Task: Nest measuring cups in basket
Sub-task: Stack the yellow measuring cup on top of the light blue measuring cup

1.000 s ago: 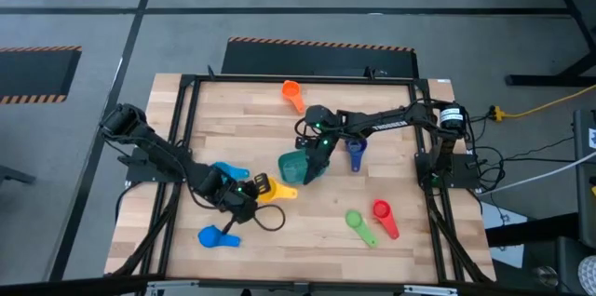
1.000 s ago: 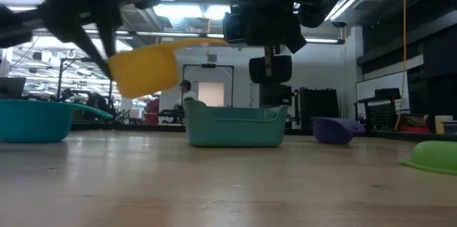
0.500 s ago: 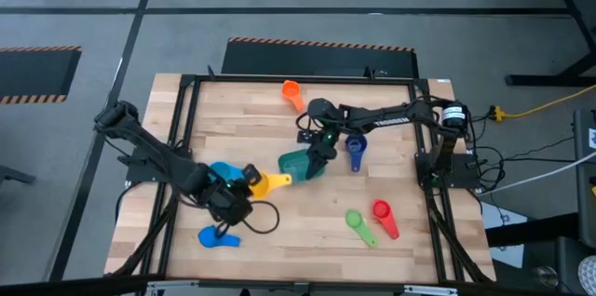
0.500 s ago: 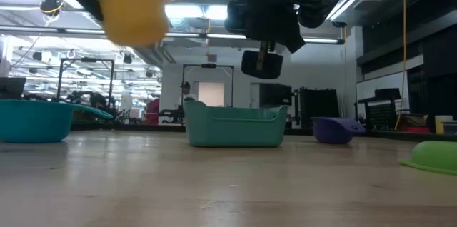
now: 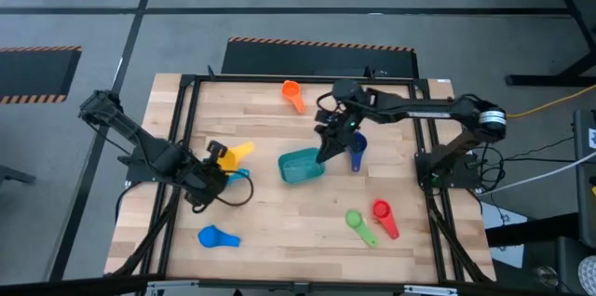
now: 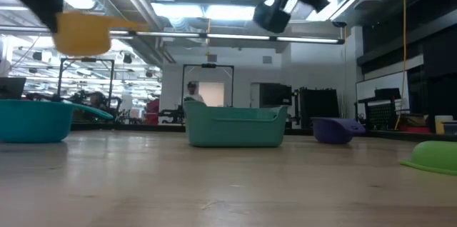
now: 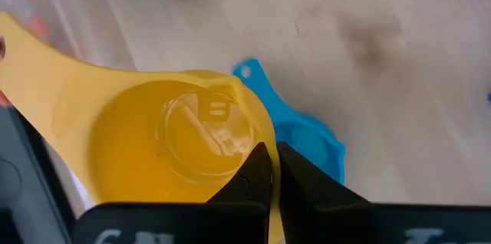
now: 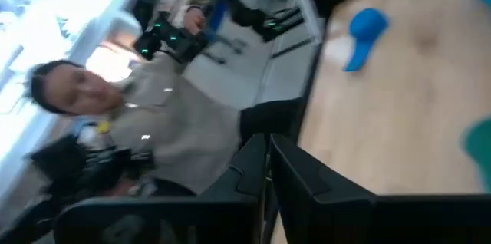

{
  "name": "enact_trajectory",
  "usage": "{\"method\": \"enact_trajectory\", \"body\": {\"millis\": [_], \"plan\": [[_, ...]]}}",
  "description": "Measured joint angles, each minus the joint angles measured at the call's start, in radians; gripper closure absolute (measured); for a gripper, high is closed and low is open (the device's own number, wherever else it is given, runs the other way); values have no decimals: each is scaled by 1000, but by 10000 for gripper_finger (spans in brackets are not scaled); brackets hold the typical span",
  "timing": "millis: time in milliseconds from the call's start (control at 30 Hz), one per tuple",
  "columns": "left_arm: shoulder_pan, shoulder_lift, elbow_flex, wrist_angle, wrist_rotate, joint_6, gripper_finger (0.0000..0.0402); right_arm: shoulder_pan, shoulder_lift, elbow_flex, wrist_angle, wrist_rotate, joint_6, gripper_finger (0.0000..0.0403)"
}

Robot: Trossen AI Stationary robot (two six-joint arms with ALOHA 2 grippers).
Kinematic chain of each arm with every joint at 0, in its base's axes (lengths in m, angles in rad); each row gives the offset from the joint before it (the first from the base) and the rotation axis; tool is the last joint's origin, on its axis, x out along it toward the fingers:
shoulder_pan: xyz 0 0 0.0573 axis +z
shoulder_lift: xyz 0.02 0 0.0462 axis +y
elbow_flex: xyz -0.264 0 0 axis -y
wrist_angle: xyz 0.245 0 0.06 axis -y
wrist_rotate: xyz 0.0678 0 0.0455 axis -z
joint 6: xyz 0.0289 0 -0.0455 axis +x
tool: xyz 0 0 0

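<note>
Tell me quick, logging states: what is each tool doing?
Left tool: shut on the yellow cup, lifted.
Right tool: shut, empty, raised beside the basket.

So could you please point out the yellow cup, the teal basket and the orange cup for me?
yellow cup (image 7: 180, 148), left wrist view, inside of its bowl.
teal basket (image 5: 300, 168), high view, its inside floor.
orange cup (image 5: 291, 89), high view, its bowl.

Both arms are dark, nearly black, built of slim jointed links with rounded housings at the joints. Thin black cables loop loose beside the left arm (image 5: 149, 152), and the right arm (image 5: 419, 107) carries a pale silver ring near its outer joint. Each wrist ends in two black, tapering, flat-sided fingers (image 7: 257, 179).
</note>
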Motion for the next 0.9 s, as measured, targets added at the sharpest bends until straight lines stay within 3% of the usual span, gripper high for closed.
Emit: {"method": "enact_trajectory", "body": {"millis": [233,467,900], "plan": [[0,-36,-165,96,102,-32,401,0,-144,0,-277,273,-136,376],[1,-35,-250,145,154,-74,401,1,-173,0,-404,495,-184,376],[0,-35,-249,162,186,-96,384,1,-167,0,-417,542,-182,376]]}}
